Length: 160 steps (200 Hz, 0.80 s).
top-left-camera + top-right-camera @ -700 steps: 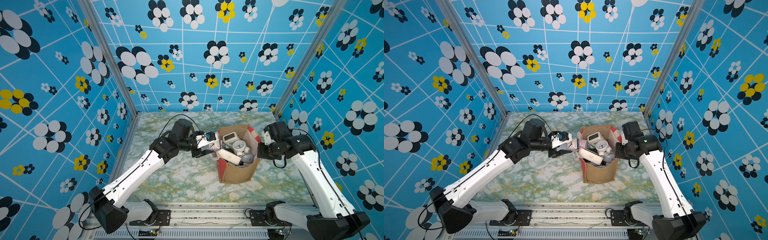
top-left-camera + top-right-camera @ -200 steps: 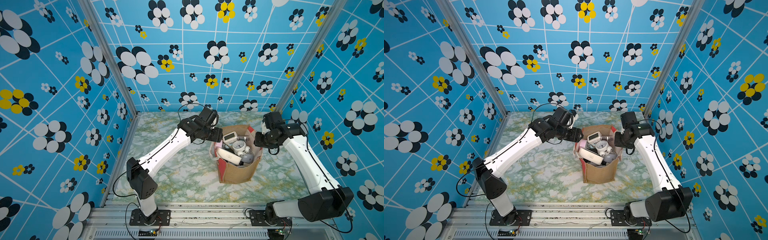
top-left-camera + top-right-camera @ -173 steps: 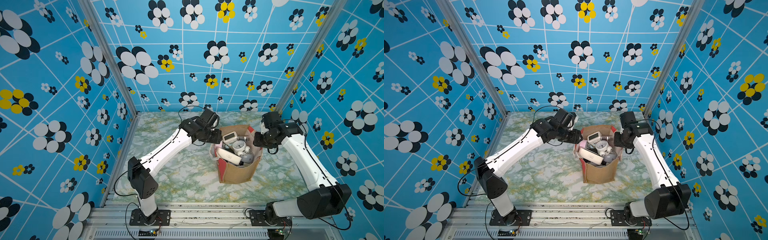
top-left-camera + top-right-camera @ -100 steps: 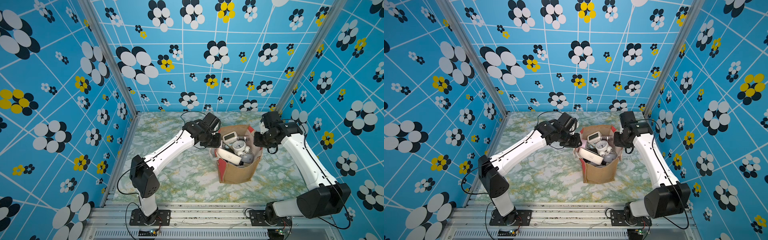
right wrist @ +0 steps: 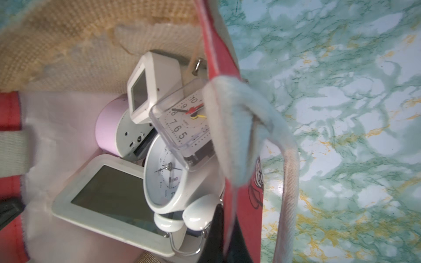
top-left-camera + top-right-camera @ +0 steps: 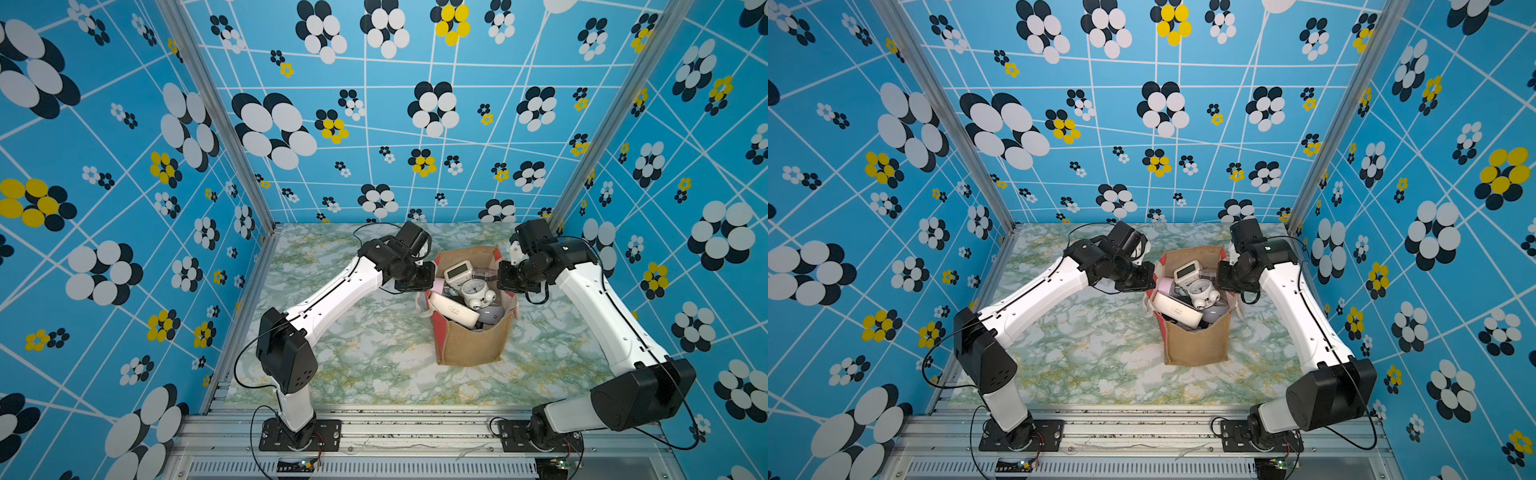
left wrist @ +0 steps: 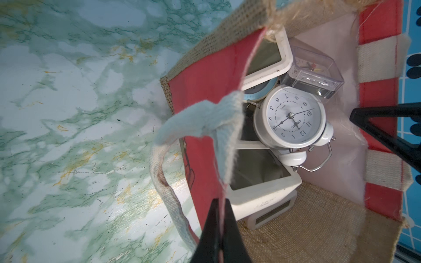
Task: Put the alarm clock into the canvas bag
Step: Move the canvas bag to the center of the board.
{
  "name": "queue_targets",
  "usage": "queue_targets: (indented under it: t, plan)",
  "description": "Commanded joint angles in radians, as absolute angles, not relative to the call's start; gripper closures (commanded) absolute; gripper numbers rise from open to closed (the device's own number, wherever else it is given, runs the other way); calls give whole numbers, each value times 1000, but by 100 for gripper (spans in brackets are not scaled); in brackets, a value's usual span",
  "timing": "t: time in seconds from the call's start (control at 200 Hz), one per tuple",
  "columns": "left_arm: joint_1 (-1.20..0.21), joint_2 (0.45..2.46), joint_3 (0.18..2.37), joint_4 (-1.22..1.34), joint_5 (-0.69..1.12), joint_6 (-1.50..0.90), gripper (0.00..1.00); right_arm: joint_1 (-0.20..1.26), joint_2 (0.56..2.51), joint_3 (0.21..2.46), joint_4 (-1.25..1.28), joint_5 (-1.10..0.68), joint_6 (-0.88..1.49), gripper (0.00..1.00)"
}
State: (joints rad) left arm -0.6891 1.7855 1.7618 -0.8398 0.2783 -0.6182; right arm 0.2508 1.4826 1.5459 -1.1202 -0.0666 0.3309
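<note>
Within the last second both tools have closed on the bag. The left tool (image 7: 220,206) now pinches the top edge of one red side panel (image 7: 205,75), and the right tool (image 5: 227,218) pinches the opposite red panel (image 5: 214,45), with the jaws shut flat on the thin cloth. A second ago they stood apart. Loading looks finished, so I judge they are holding the mouth or readying a lift.

The boxy tan burlap canvas bag (image 6: 469,349) stands upright on the green-veined marble counter (image 6: 353,357), its white woven handles (image 7: 164,173) drooping outside. The white round twin-bell alarm clock (image 7: 293,116) lies inside, face up, atop the pile. It rests on a white rectangular digital clock (image 7: 262,182), beside a clear plastic square clock (image 7: 314,70) and a pink round clock (image 5: 107,127).
</note>
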Motion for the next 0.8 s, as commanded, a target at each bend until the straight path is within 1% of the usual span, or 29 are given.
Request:
queue_targets:
  t: [0.0,0.215,0.355,0.52,0.665,0.74,0.795]
  plan:
    - [-626,1700,1813,-762,313,-607,100,327,1508,1651,-1015,-162,392,100]
    - [-516,1675,1830,-779,352,-566,100,429,1615,1787,-956,-144,445,100]
    - [-456,1701,1863,-761,428,-556,100,474,1680,1861,-927,-124,463,100]
    - [-444,1782,1945,-758,505,-538,100,485,1749,1916,-910,-104,470,100]
    - [-445,1819,1925,-743,548,-556,100,485,1781,1921,-890,-74,470,100]
    - [-445,1806,1881,-731,531,-560,100,485,1792,1925,-891,-58,464,100]
    - [-444,1792,1852,-740,484,-546,100,485,1797,1932,-894,-59,460,100]
